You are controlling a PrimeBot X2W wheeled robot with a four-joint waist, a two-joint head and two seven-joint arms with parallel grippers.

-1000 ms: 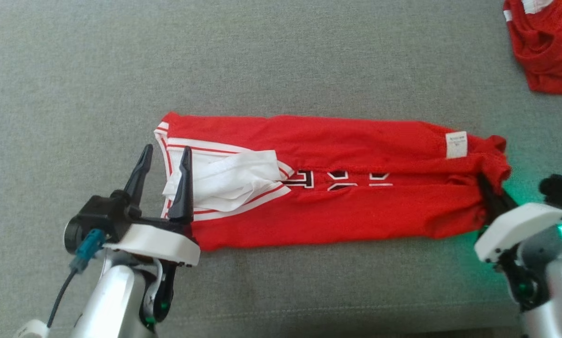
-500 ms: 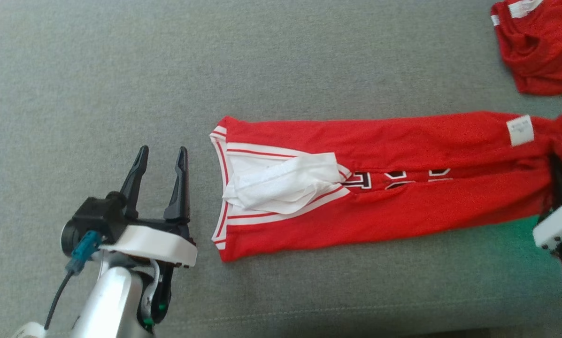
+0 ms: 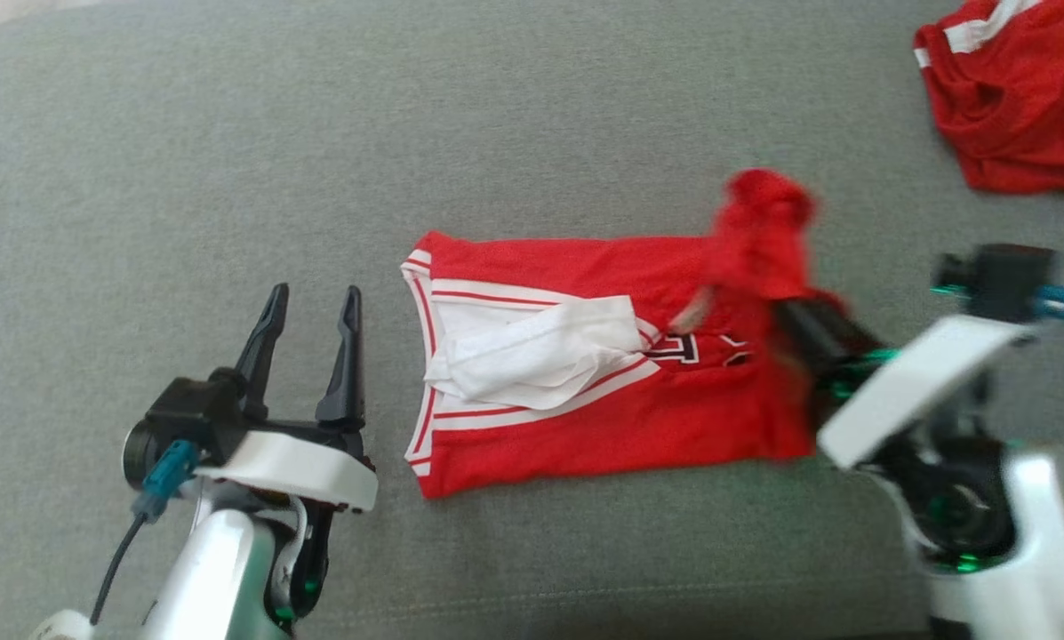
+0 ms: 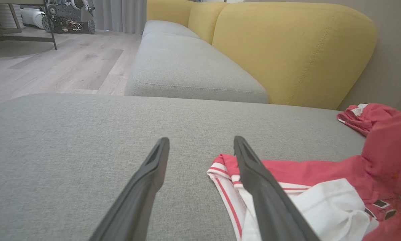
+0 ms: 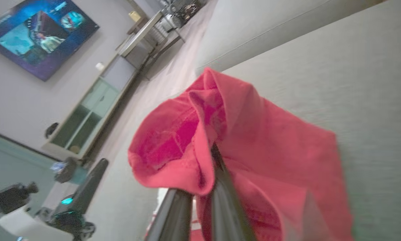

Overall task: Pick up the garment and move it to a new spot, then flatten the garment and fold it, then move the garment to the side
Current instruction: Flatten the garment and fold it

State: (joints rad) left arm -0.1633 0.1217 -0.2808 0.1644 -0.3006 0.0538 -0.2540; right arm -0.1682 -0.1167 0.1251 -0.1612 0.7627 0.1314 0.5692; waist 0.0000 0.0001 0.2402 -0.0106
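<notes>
Grey sofa cushion (image 3: pixel 532 116) is filling the head view. Red garment (image 3: pixel 603 427) is lying near its centre, white-trimmed end pointing to the robot's left. Right gripper (image 3: pixel 794 320) is clamping the garment's opposite end, fingers closed on the cloth, and is holding that end raised and doubled back over the rest. Left gripper (image 3: pixel 315 292) is hovering just beside the trimmed end, apart from it, fingers spread wide and gripping nothing. Second red garment (image 3: pixel 1020 116) is lying crumpled at the upper right, well apart.

Left wrist view: the spread fingers are pointing across the cushion, with the trimmed end behind the right-hand finger. Yellow backrest (image 4: pixel 287 50) is standing behind.

Right wrist view: the closed fingers are pinching bunched red cloth, which is draping over their tips. Wall screen (image 5: pixel 39 33) is glowing at the upper left.
</notes>
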